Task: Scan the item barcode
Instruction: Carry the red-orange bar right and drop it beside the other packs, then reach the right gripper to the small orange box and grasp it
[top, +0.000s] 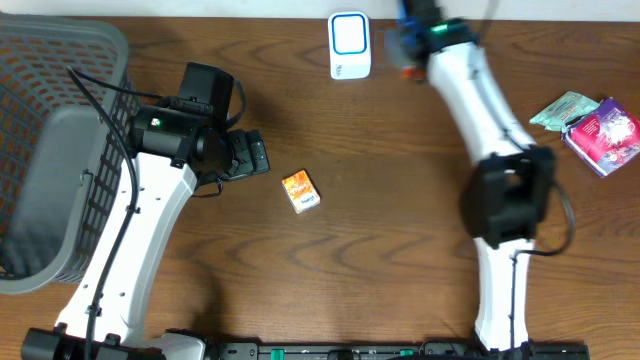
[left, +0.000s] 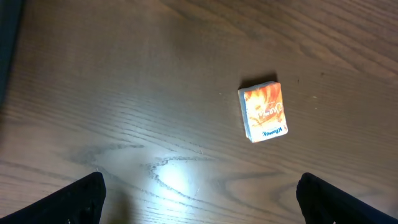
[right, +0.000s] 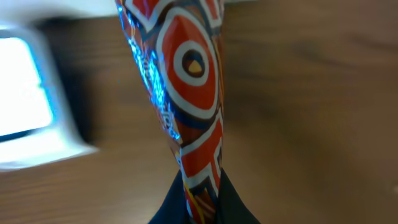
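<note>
Both arms were built of rounded white shells joined by black housings. The left arm (top: 150, 210) had a small green light on its black wrist block, and thin black cables looped alongside. The right arm (top: 470, 95) also showed a green light, plus a chunky black elbow. The left tool's (left: 199, 202) fingers (left: 81, 199) were matte black.

On my worktop (top: 400, 230) the basket (top: 40, 150) sits at the far left edge, and the scanner (top: 349, 45) stands at the back, about midway across. The small box (top: 301, 191) lies flat near the centre, just right of the left pincer (top: 256, 155) and clear of it, while the right pincer (top: 408, 47) holds a wrapped packet (right: 186, 93) just right of the scanner. I see a pouch (top: 562, 108) and a bag (top: 608, 135) side by side at the far right, the pouch to the left.
</note>
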